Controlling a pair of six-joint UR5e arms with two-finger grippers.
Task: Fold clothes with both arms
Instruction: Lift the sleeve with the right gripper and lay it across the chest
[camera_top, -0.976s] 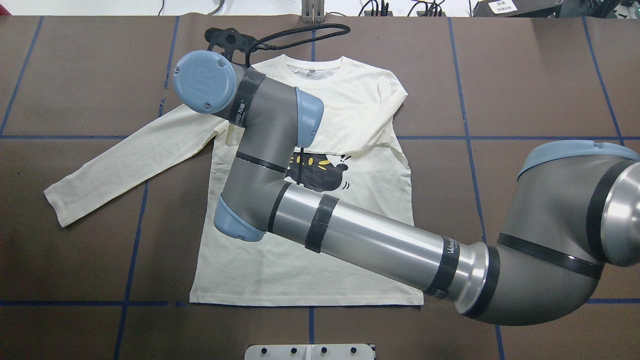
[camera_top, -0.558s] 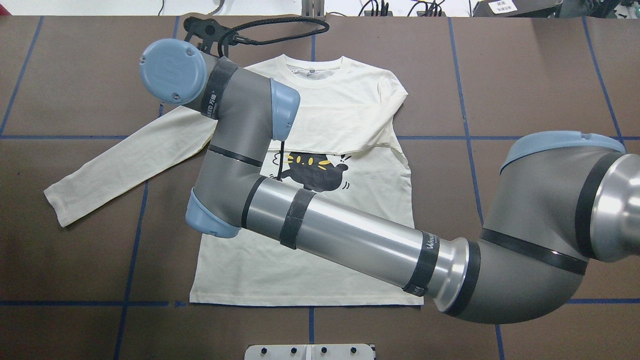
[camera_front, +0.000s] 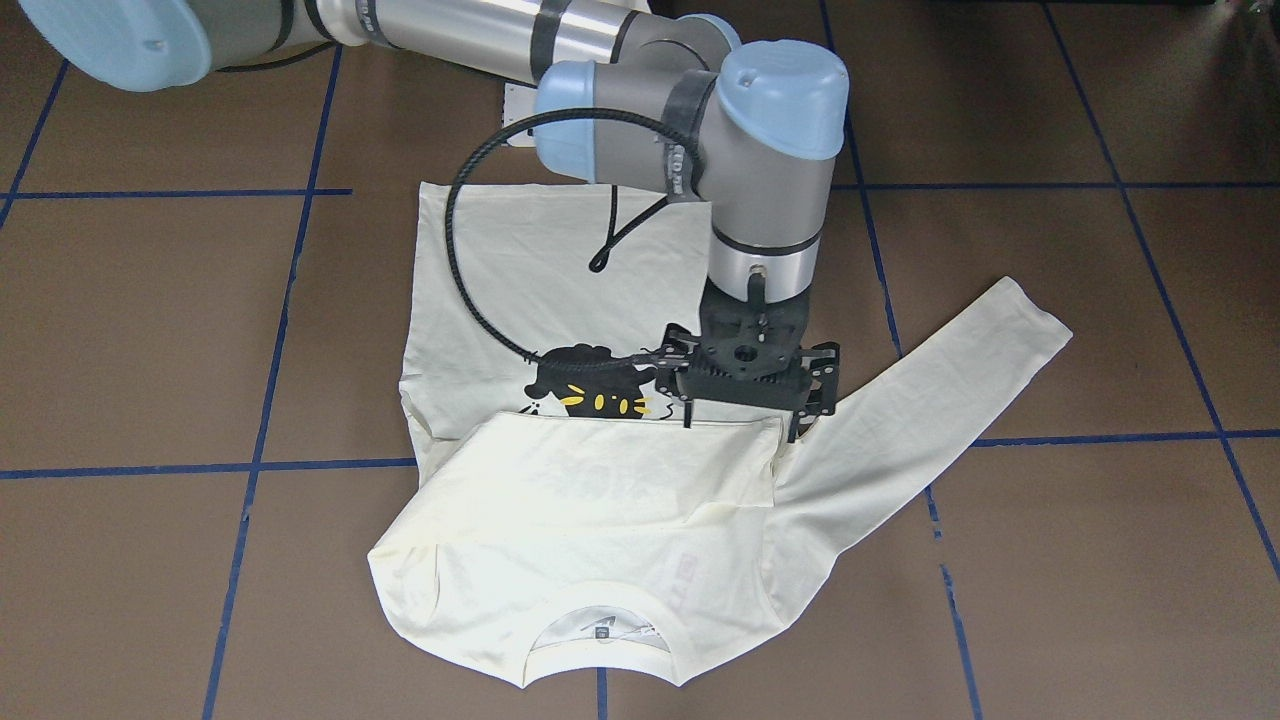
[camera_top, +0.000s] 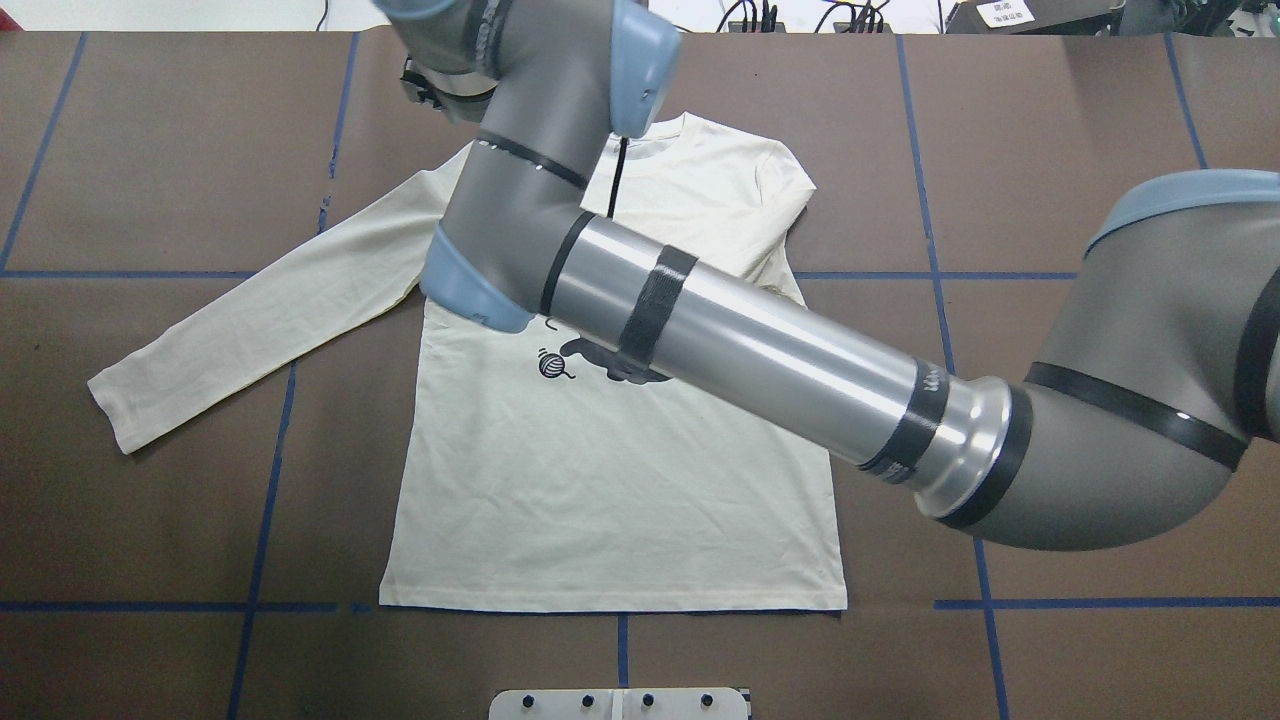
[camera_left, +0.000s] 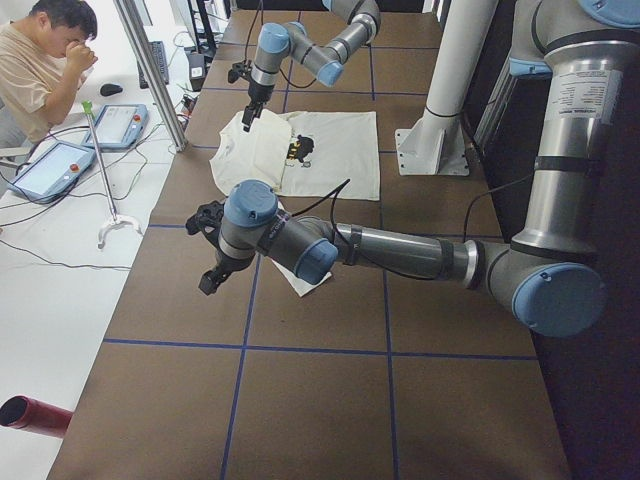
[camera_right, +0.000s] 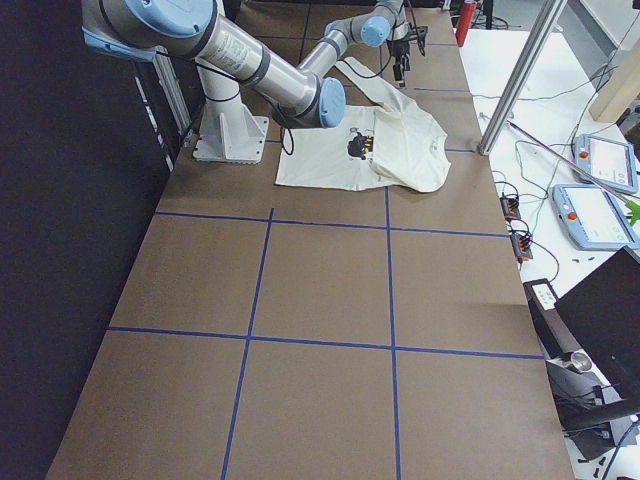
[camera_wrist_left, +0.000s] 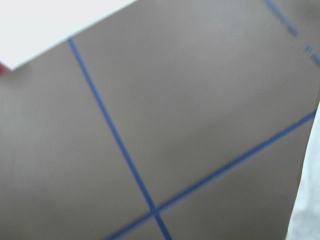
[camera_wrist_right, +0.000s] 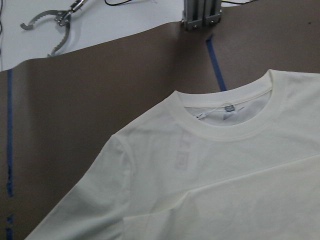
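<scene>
The cream-white shirt (camera_top: 600, 500) lies flat on the brown table, print up, hem nearest the robot and neck (camera_wrist_right: 225, 125) at the far side. One sleeve (camera_top: 250, 320) stretches out to the overhead view's left. The other is folded across the chest (camera_front: 600, 500). My right arm (camera_top: 760, 350) reaches across the shirt. My right gripper (camera_front: 743, 430) hangs open and holds nothing, high above the edge of the folded part, near the outstretched sleeve's shoulder. My left gripper (camera_left: 212, 275) hovers over the table's end, away from the shirt. It is open.
Blue tape lines (camera_top: 270, 450) grid the table. The white pedestal (camera_left: 430, 150) stands at the robot's side. A metal post (camera_wrist_right: 200, 15) rises beyond the collar. A person (camera_left: 40, 70) sits past the far edge beside pendants (camera_left: 50, 165). A red cylinder (camera_left: 35, 415) lies on the floor.
The right arm's wrist swung left over the shirt, then rose and moved toward the far edge, uncovering the yarn-ball part of the print. The shirt has not moved.
</scene>
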